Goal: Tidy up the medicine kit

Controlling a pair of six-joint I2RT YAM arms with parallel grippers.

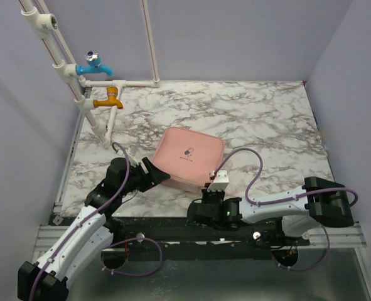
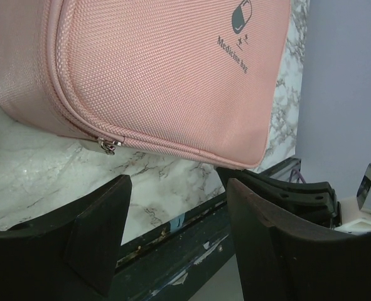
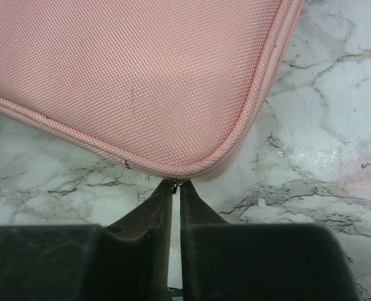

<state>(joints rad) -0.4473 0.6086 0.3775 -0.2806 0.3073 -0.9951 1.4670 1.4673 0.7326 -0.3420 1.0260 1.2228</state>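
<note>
The right end effector (image 3: 176,207) is clenched, its two dark fingertips pressed almost together on a small metal zip pull (image 3: 176,183) at a rounded corner of the medicine kit (image 3: 129,75). Its wrist view shows only that corner, the pink weave and the piped seam lying on the marble counter (image 3: 311,125). The left end effector (image 2: 172,232) is released, jaws spread wide and holding nothing, just short of the kit's side that faces the counter's near left corner. Its wrist view shows what the right one cannot: a second zip pull (image 2: 110,145) hanging from the seam partway along that side, and the pill logo (image 2: 241,15) with the words "Medicine bag" printed on the lid. The kit is zipped closed, both halves together, so nothing of its inside or contents shows in any view. Only the overhead view places it: it lies flat about midway between the left and right edges, in the near half of the counter, turned so that one corner points at the near edge, with the two end effectors at its near side, the left at the left-hand corner and the right at the near corner. Beyond it, at the far left corner, that view alone shows white pipes (image 1: 150,44) carrying a blue tap (image 1: 95,64) above an orange tap (image 1: 110,99).
</note>
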